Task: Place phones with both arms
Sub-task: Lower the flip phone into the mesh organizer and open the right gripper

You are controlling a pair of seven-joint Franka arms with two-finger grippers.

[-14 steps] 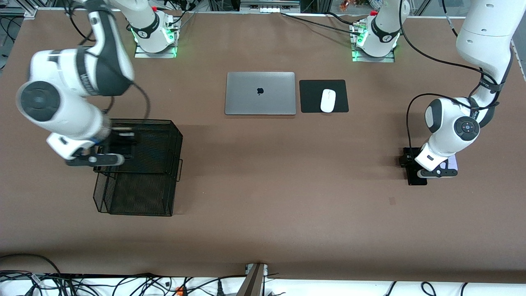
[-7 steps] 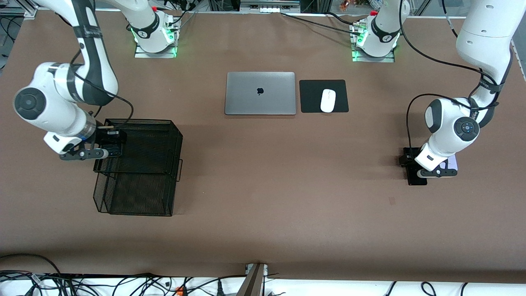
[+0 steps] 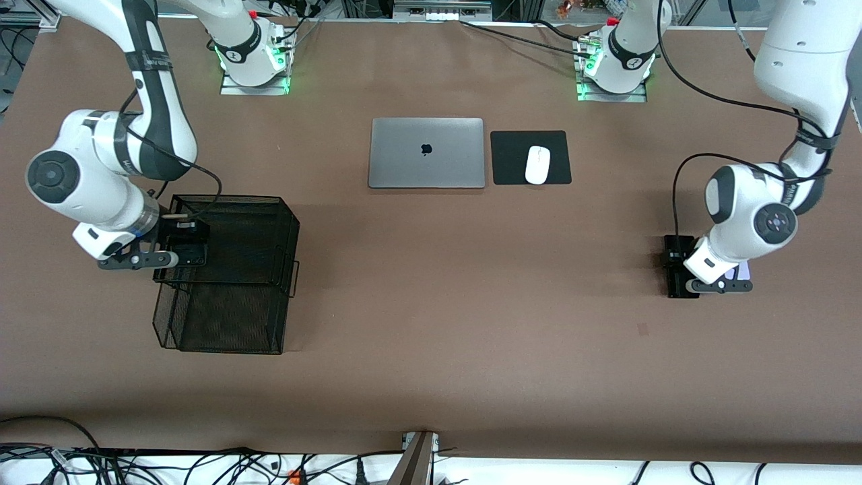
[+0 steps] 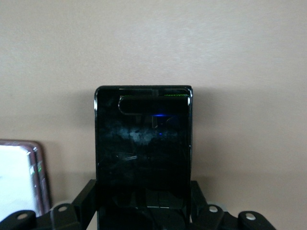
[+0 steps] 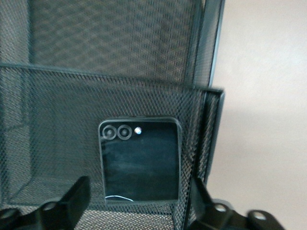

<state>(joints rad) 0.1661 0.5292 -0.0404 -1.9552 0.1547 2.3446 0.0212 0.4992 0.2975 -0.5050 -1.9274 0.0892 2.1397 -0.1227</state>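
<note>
The small squarish black phone (image 5: pixel 140 163) lies flat in the upper tier of a black mesh tray (image 3: pixel 232 199), at the corner toward the right arm's end of the table. My right gripper (image 3: pixel 188 244) hangs over it, open, its fingers (image 5: pixel 76 191) wide of the phone. My left gripper (image 3: pixel 687 268) is shut on the long slim black phone (image 4: pixel 144 139), which also shows in the front view (image 3: pixel 677 252), low over the table. The white-lilac phone (image 3: pixel 743 271) lies beside it, mostly hidden by the left wrist; its edge shows in the left wrist view (image 4: pixel 19 177).
A shut silver laptop (image 3: pixel 426 153) and a white mouse (image 3: pixel 537 164) on a black pad (image 3: pixel 508 158) lie nearer the arm bases. The tray's lower tier (image 3: pixel 229 323) juts toward the front camera. Cables run along the table's front edge.
My right gripper has moved toward the tray's corner at the right arm's end, and the small black phone now lies there. My left gripper has closed on the long black phone.
</note>
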